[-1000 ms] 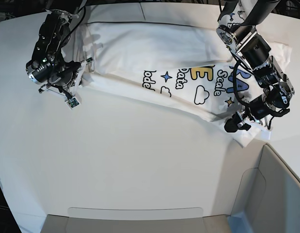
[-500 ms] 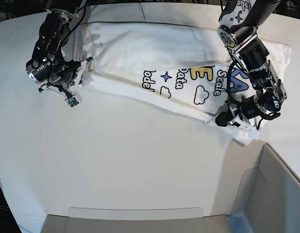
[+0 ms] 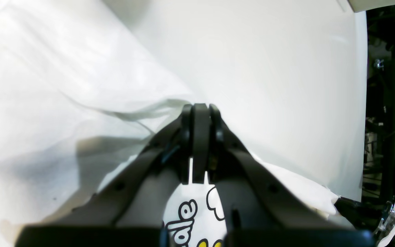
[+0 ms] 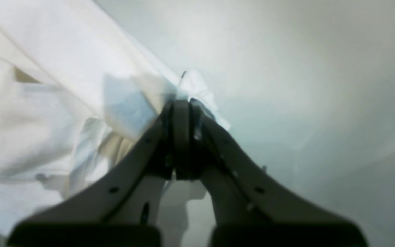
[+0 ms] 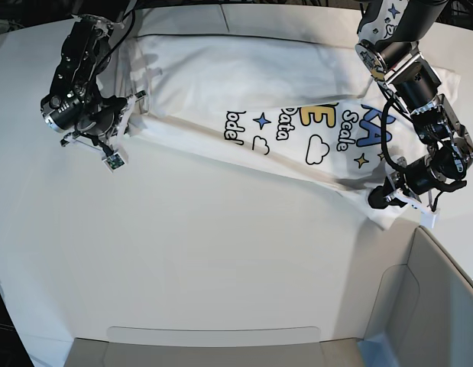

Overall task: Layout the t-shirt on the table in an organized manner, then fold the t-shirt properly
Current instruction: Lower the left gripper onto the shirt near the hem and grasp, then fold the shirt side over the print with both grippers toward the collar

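White table [image 5: 221, 260]; both grippers, left [image 5: 377, 200], right [image 5: 123, 126], pinch t-shirt [image 5: 244, 84] corners

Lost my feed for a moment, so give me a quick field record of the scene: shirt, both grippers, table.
t-shirt: stretched out slantwise, partly folded over, lettering facing up
left gripper: shut on the t-shirt's near corner
right gripper: shut on the t-shirt's opposite edge
table: white, shirt lies on its far half
grey panels: near corner, beside the left gripper

Bright, even light; right wrist view seems blurred.
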### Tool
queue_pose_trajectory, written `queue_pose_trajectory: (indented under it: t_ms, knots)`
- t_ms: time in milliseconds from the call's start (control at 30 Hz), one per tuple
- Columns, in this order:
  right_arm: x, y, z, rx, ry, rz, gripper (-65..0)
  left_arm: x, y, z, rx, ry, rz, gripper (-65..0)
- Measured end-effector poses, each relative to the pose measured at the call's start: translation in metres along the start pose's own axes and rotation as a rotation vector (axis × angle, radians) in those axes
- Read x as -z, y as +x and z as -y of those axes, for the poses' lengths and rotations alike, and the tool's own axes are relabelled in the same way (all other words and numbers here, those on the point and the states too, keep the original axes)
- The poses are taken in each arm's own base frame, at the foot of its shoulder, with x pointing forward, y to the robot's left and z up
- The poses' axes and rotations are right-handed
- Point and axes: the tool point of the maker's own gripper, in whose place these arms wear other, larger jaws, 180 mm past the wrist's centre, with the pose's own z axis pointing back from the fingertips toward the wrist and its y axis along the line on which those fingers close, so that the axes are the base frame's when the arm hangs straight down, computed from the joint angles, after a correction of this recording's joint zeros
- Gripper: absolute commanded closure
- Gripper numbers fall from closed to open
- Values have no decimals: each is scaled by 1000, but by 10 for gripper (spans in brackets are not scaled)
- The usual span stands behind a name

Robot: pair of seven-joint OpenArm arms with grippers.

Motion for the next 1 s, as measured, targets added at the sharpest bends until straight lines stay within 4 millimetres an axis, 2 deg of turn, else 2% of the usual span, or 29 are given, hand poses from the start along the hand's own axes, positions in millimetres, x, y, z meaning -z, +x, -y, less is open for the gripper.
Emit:
queue_pose_trajectory:
  t_ms: [100,267,467,633,867,1000]
  knots:
    - [0,1,1,0,-2,2,0,-9,-10,-5,31,35,0,0]
    - [-1,2,2,0,-4,5,0,-31,-15,-11,100,95,26,0]
    - [-1,6,3,-1,-8,12,0,-41,-43,-21,114,140,-14,0]
    - [-2,7,4,-1,-9,16,0,-54,-42,-17,174,171,9,0]
    - [-2,7,4,-2,-9,16,0,-74,-63,-18,237,228,-12,0]
    - [-2,7,4,-2,-9,16,0,-86,-62,-10,294,249,9,0]
